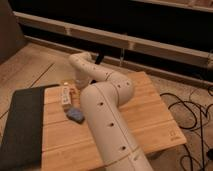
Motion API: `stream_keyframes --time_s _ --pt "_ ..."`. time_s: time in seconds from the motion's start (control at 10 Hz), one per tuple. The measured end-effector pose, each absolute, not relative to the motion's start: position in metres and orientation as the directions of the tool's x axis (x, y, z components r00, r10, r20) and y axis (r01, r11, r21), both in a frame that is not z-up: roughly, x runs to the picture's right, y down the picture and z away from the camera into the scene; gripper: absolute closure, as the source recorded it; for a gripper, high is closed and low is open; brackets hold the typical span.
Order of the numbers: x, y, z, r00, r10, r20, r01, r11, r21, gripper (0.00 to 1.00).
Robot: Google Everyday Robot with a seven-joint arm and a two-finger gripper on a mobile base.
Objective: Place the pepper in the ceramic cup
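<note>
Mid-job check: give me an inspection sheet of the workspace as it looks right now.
Surface: light wooden table, with a dark mat at its left side.
Job's things: pepper and ceramic cup, nothing seen; the white arm lying across the table may hide them.
Clutter: white bar with buttons and a small blue object, both left of the arm.
Grippers: gripper, white, at the table's far edge.
Cables: black cables on the floor to the right of the table.
Surroundings: wooden floor; dark wall with a pale rail behind.
</note>
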State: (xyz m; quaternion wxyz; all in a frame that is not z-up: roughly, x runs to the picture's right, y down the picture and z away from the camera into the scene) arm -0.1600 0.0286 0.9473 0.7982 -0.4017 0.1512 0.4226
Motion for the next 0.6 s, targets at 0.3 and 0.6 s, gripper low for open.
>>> stream_keyframes --time_s 0.3,0.6 --pt "-0.176 -0.016 0.917 0.633 0.608 -0.479 -0.767 0.408 -0.496 1.0" --pt "-0.168 -0.033 0.886 0.621 0.646 -0.445 -0.779 0.443 -0.444 1.0"
